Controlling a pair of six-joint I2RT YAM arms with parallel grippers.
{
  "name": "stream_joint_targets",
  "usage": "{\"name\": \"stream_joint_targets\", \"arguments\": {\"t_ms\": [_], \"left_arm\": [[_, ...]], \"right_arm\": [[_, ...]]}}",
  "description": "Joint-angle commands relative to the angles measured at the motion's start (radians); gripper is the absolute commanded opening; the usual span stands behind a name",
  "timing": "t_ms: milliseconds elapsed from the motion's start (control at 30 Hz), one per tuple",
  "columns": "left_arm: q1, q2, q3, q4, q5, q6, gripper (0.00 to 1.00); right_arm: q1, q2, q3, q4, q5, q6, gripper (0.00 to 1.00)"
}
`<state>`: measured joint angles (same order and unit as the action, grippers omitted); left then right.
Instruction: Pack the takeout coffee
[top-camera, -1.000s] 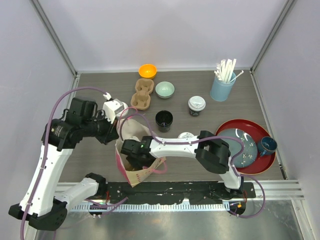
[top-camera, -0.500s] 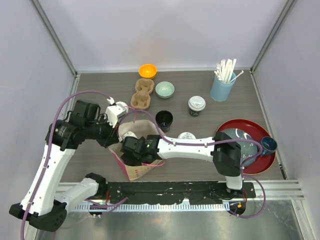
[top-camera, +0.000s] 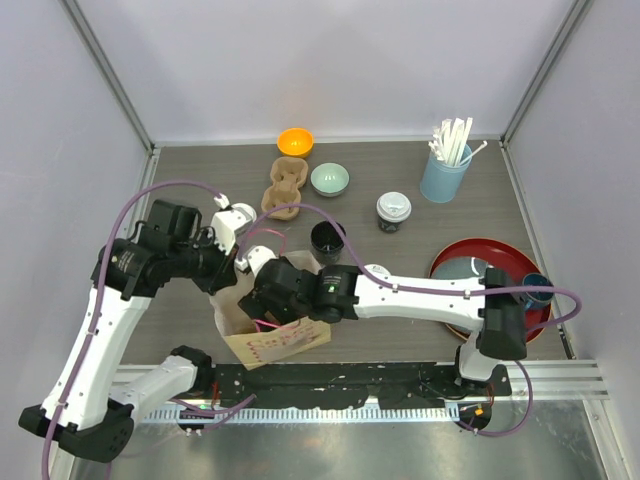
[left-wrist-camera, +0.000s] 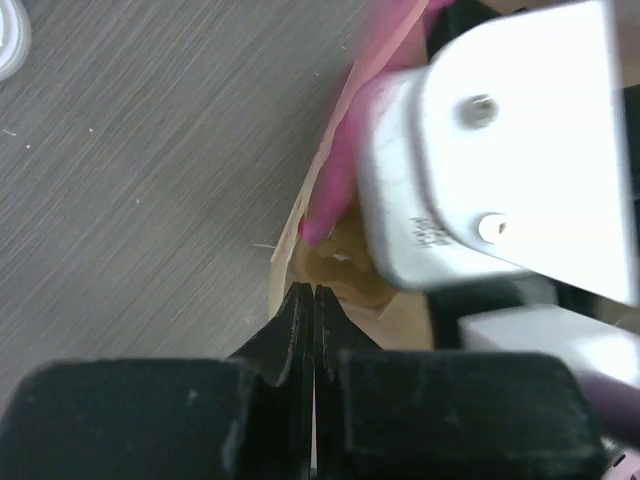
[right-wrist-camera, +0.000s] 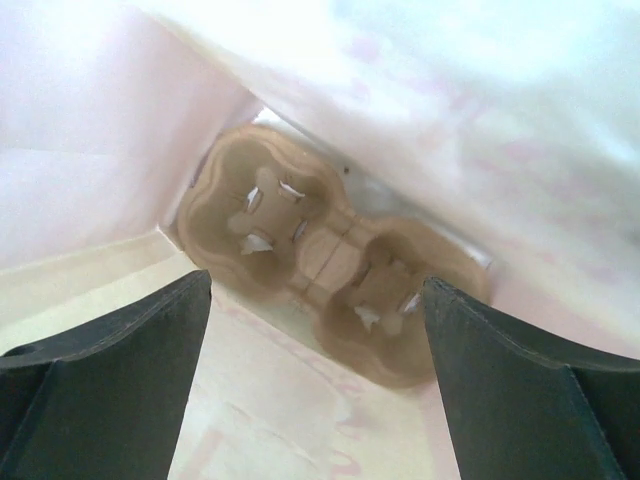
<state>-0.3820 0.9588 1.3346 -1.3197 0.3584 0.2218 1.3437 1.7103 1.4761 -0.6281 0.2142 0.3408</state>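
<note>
Paper bag, rim pinched in clenched left claw; right claw spread wide inside, over brown cup carrier on bag floor; lidded coffee cup on tabletop.

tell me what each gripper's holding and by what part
Left gripper pinches the paper bag by its top rim. Right gripper, open inside the bag, holds nothing; the cup carrier lies below it.

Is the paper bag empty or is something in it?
Not empty: a brown cup carrier lies on the paper bag's floor, both its cup slots unfilled.
</note>
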Motion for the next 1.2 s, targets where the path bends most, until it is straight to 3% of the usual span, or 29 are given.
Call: {"name": "stream_joint_targets", "arguments": {"t_ms": [0,533,1000,1167], "left_arm": [[-0.001,0.003,0.024,-0.013,0.028,0.025,0.00],[-0.003,-0.011,0.032,-0.015,0.056,0.017,0.00],[-0.003,-0.009,0.054,-0.029,0.039,0.014,0.00],[-0.001,-0.018,0.041,-0.015,0.017,-0.004,0.00]], "right_arm": [[-0.005,-0.069,-0.011,0.126,0.011,-0.033,0.91],[-0.011,-0.235,-0.014,0.281,0.079,-0.078,0.92],[-0.011,-0.313,0.111,0.254,0.024,-0.184,0.91],[-0.020,-0.356,0.180,0.174,0.114,-0.217,0.92]]}}
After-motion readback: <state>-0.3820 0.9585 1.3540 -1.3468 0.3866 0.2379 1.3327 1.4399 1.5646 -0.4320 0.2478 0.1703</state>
